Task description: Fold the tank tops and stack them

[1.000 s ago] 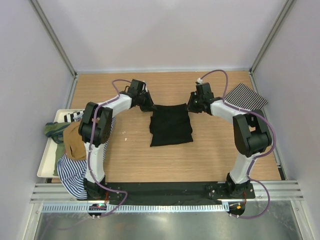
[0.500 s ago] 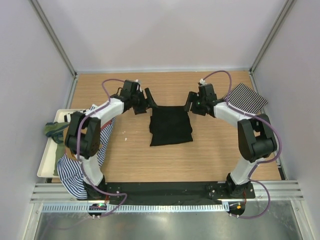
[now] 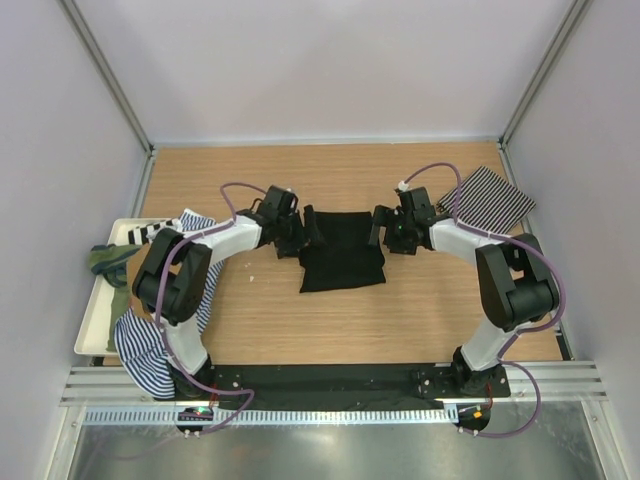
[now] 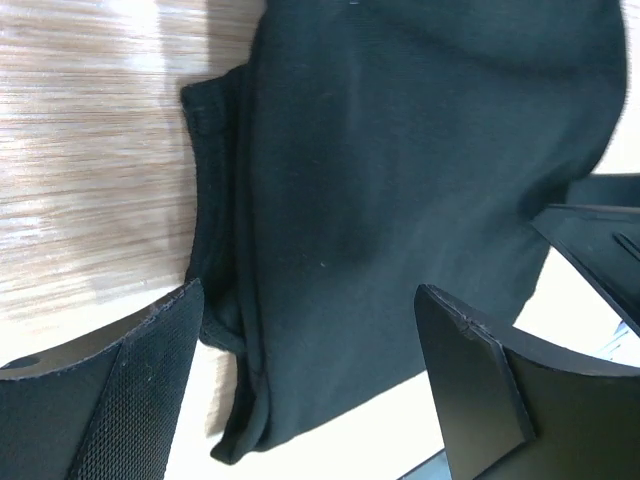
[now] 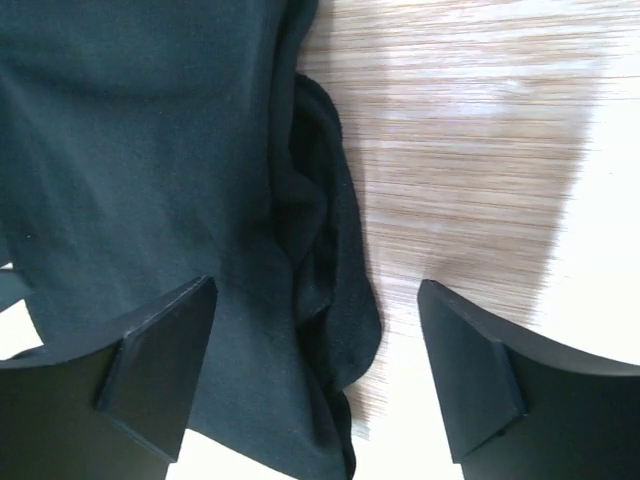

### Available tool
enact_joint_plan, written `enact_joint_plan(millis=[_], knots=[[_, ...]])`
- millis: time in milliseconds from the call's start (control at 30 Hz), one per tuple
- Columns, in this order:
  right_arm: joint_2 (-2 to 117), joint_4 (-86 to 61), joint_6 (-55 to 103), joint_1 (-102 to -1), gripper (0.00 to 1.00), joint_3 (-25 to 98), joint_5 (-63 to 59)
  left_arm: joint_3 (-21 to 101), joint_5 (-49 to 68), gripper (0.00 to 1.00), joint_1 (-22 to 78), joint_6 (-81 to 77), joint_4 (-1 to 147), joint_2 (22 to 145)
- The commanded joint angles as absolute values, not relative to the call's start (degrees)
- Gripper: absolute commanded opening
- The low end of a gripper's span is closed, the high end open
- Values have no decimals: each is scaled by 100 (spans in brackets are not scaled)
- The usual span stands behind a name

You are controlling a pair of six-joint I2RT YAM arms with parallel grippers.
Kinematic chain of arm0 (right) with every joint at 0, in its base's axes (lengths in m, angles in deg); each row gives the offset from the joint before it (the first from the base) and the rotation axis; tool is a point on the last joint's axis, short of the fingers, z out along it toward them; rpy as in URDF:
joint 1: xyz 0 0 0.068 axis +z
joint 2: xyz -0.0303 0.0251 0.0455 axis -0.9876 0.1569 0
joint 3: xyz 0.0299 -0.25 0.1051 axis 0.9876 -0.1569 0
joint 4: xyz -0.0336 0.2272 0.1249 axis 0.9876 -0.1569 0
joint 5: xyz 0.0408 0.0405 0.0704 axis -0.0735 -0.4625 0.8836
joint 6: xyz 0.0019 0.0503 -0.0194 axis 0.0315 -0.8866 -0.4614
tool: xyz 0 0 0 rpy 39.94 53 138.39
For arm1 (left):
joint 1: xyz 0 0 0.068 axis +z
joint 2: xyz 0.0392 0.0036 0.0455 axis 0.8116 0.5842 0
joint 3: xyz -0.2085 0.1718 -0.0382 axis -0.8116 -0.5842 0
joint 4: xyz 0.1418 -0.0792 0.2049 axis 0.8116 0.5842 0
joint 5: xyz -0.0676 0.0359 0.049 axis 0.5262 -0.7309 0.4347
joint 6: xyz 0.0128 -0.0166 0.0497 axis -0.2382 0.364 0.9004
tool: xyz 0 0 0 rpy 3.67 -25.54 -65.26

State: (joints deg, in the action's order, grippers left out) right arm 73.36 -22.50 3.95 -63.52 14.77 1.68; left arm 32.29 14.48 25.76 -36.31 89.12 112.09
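Note:
The plain black tank top [image 3: 343, 255] lies folded flat in the middle of the table. My left gripper [image 3: 303, 232] hovers open at its left edge, and my right gripper [image 3: 382, 232] hovers open at its right edge. In the left wrist view the black cloth [image 4: 400, 170] fills the space under the open gripper [image 4: 310, 370], with nothing pinched. The right wrist view shows the top's bunched hem [image 5: 325, 260] below the open gripper [image 5: 315, 370]. A finely black-and-white striped tank top [image 3: 490, 197] lies folded at the back right.
A white tray [image 3: 92, 330] stands at the left table edge. A green top [image 3: 105, 260] and a blue-and-white striped top [image 3: 145, 350] spill over it. The left arm's elbow [image 3: 170, 275] hangs above the tray.
Both grippers have opened and let go of the black top's far corners. They have come nearer, beside the top's side edges. The top now lies flat.

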Motion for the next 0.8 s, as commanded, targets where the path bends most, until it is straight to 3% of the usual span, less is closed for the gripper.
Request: enact_joint_plan(millis=[0,233,333,500,567,600,633,767], knots=[[7410,-2017,452,-6357,86,1467,373,3148,1342,87,2560,-3841,8558,11273],[7604,-1911,443,-6252,72,1458,522,2893,1315,80,2551,-3947,8391,11396],[7613,-1885,461,-6181,58,1467,558,2788,1289,75,2560,-3947,8329,11388],[7622,-1841,469,-6085,45,1485,645,2726,1385,65,2682,-3930,8268,11449],[7639,-1850,496,-6041,47,1520,637,2613,1447,61,2762,-3930,8215,11432],[7639,-1919,513,-6006,52,1572,550,2560,1447,60,2858,-3912,8171,11388],[7596,-1963,496,-6005,66,1599,462,2463,1447,59,2911,-3903,8153,11361],[7183,-2201,478,-6119,79,1757,-49,2304,1613,57,3244,-3746,8118,11195]])
